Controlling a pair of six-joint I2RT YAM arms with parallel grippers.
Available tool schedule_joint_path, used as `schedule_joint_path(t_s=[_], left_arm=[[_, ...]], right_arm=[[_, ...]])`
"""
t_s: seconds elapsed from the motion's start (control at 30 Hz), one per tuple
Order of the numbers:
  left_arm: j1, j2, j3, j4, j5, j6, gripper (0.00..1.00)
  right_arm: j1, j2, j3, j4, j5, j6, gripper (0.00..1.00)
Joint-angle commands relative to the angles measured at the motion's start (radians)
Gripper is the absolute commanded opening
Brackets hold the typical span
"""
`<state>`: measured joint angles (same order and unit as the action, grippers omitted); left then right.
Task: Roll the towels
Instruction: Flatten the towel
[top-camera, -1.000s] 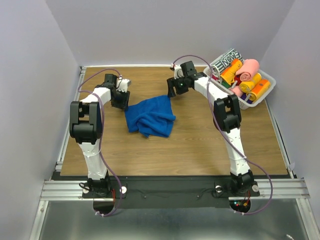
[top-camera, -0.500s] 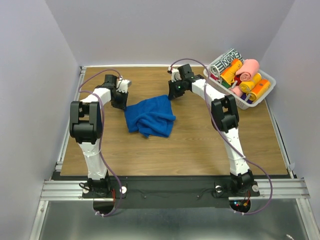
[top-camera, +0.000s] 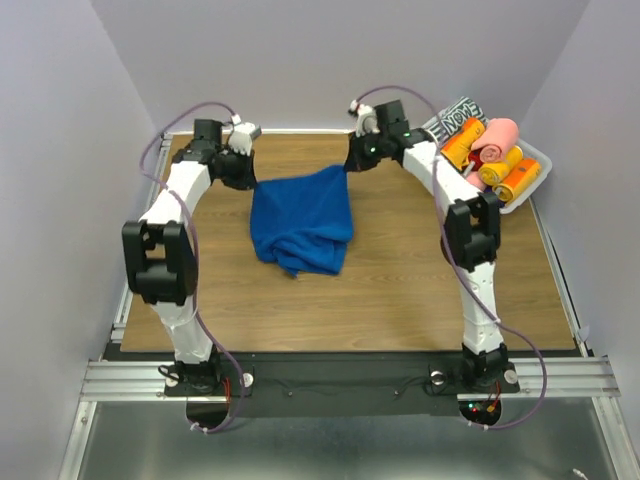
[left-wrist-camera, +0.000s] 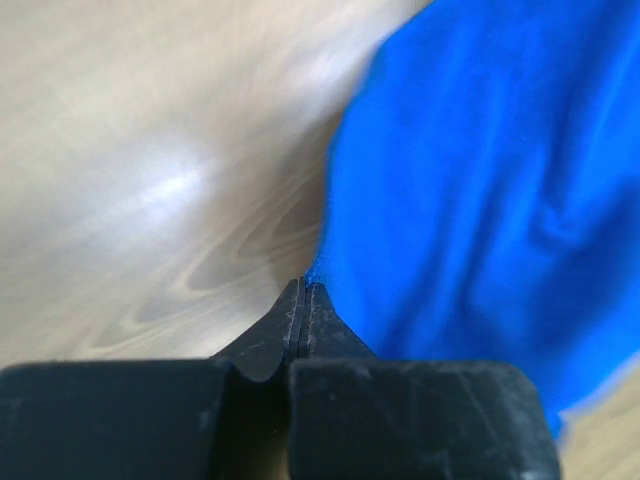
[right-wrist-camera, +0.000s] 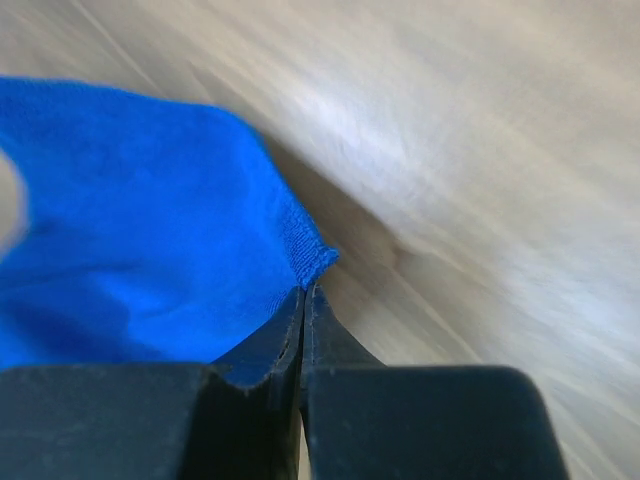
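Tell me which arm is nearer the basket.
Right. The right arm pinches the blue towel's far right corner, just left of the basket. The left arm holds the far left corner, well farther off.

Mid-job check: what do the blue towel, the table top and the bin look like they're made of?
The blue towel looks like soft matte cloth, likely cotton terry: it folds limply, and the right wrist view shows a stitched hem. The table top is wood or wood-look laminate with a slight sheen: grain and glare show. The bin is pale and thin-walled, probably plastic.
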<state>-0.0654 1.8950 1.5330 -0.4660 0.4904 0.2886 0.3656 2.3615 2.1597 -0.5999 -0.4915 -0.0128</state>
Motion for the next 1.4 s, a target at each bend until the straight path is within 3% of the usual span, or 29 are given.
schedule_joint_path(t_s=[0.0,0.3,0.5,0.73,0.87,1.1,1.37], left_arm=[[-0.005,-0.259,0.122,-0.003,0.114,-0.015,0.00],[-0.027,-0.583,0.214,0.033,0.188,-0.051,0.00],[-0.043,-0.834,0.182,0.228,0.177,-0.098,0.00],[-0.043,-0.932,0.237,0.271,0.171,-0.166,0.00],[-0.043,-0.932,0.216,0.271,0.168,-0.178,0.00],[-0.045,-0.818,0.138,0.282,-0.001,-0.216,0.00],[-0.044,-0.614,-0.089,0.389,-0.111,-0.187,0.00]], right_arm=[[-0.043,-0.278,0.015,0.046,-0.028,-0.048,0.00],[-0.065,-0.698,-0.070,0.106,-0.024,-0.096,0.01],[-0.063,-0.928,-0.119,0.175,0.028,-0.078,0.01],[-0.065,-1.107,-0.115,0.189,0.057,-0.075,0.00],[-0.063,-1.102,-0.115,0.196,0.097,-0.088,0.00],[-0.065,-1.003,-0.225,0.288,0.149,-0.121,0.00],[-0.063,-0.615,-0.258,0.416,0.182,-0.159,0.01]])
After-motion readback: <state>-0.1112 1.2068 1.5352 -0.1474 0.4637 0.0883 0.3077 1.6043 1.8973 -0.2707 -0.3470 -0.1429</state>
